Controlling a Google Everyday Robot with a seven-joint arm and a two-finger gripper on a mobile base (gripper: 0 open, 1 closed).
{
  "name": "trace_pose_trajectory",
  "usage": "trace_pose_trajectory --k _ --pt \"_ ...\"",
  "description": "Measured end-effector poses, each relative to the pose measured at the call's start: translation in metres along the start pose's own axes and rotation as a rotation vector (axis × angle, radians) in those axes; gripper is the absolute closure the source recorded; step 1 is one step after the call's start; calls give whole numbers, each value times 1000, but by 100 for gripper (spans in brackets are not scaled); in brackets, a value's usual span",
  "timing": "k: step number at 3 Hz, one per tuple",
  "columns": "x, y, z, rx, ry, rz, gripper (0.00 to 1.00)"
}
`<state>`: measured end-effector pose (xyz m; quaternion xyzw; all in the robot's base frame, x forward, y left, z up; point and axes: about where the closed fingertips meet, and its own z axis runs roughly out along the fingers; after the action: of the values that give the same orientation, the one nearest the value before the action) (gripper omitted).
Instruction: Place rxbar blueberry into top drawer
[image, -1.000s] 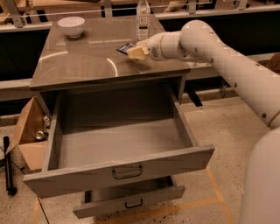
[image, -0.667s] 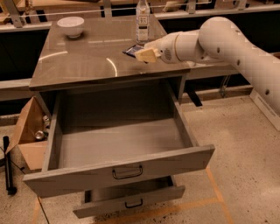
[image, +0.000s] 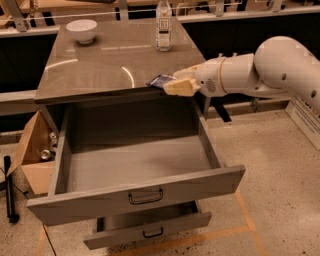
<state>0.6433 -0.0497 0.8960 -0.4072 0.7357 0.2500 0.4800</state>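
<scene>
The rxbar blueberry (image: 161, 80), a small dark navy-blue wrapper, is held in my gripper (image: 172, 84) at the front right edge of the grey counter top (image: 110, 70). The gripper's cream fingers are shut on the bar's right end. The bar sticks out to the left, just above the back right corner of the top drawer (image: 135, 192). That wide, deep grey drawer is pulled fully open and is empty inside. My white arm reaches in from the right.
A clear bottle (image: 163, 25) and a white bowl (image: 81, 30) stand at the back of the counter. A narrower lower drawer (image: 150, 227) is partly open. A cardboard box (image: 35, 152) with cans sits left of the cabinet. A black pole stands at far left.
The gripper has moved with the bar from over the counter toward the front edge, to the back right of the open drawer. The arm has pulled back to the right.
</scene>
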Motion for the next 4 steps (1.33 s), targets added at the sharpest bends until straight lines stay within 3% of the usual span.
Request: trace_pose_trajectory --k 1,2,4 --pt "15 35 -12 -95 18 -24 100" --pt "44 57 0 -180 100 -43 100" --pt "103 72 66 -277 250 -91 100"
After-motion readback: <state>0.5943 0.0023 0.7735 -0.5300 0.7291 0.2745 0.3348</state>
